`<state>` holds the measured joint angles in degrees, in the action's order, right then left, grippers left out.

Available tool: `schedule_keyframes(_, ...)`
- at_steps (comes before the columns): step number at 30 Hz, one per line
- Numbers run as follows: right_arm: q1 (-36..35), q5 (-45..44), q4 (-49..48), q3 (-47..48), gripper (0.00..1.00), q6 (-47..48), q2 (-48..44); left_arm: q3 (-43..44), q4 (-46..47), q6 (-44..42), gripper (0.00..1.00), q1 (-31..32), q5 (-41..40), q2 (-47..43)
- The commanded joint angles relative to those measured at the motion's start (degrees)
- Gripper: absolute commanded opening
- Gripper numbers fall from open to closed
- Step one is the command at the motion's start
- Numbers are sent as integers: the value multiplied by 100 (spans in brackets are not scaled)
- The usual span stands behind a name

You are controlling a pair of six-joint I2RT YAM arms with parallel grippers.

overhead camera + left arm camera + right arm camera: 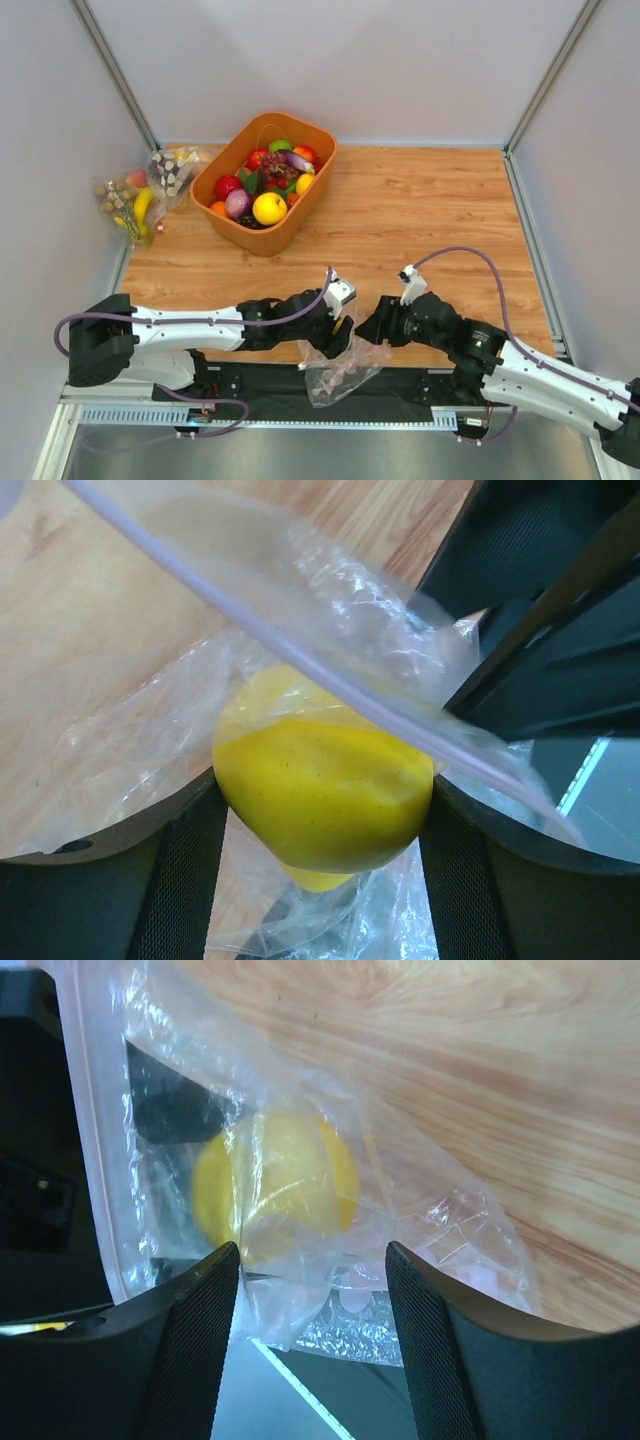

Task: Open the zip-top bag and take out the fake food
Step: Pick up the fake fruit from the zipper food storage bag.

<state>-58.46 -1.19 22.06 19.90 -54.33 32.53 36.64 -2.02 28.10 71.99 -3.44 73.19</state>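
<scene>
The left claw [325,815] pinched a yellow fake fruit [300,765] inside the zip-top bag [340,378] at the worktop's [430,220] near edge, right claw [312,1295] spread, so removal likely next needed the fruit drawn out through the mouth.

Both arms are reaching inward at the near side; the left gripper [340,335] is clamping the fake food [320,790], the right gripper's [374,326] jaws seemingly standing apart.
</scene>
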Motion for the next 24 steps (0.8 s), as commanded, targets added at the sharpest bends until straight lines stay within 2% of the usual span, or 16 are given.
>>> schedule_keyframes(1, -148, 453, -799, -56, 63, 142, 481, -96, 167, 47, 27, 0, 46, -261)
schedule_keyframes(3, -236, 523, -1229, -91, 61, 115, 770, -131, 167, 47, 27, 0, 37, -305)
schedule_keyframes(5, -306, 567, -1598, -127, 53, 115, 912, -166, 237, 47, 27, -9, 28, -340)
schedule_keyframes(6, -324, 567, -1713, -144, 36, 115, 1000, -175, 324, 55, 27, -9, 19, -340)
schedule_keyframes(8, -342, 620, -1881, -162, 20, 124, 1053, -184, 264, 73, 28, 0, -95, -366)
schedule_keyframes(9, -342, 594, -1864, -171, 6, 133, 1045, -193, 220, 82, 28, 0, -226, -375)
schedule_keyframes(10, -351, 550, -1811, -171, 1, 141, 1018, -219, 81, 91, 28, -18, -305, -419)
schedule_keyframes(15, -359, 287, -1074, -293, 0, 159, 615, -578, 52, 178, 29, -316, -376, -753)
schedule_keyframes(18, -359, 129, -704, -452, 0, 10, 377, -965, 350, 275, 38, -554, -280, -1095)
schedule_keyframes(24, -351, 128, -756, -689, 0, -140, 639, -1168, 606, 284, 45, -607, -87, -1105)
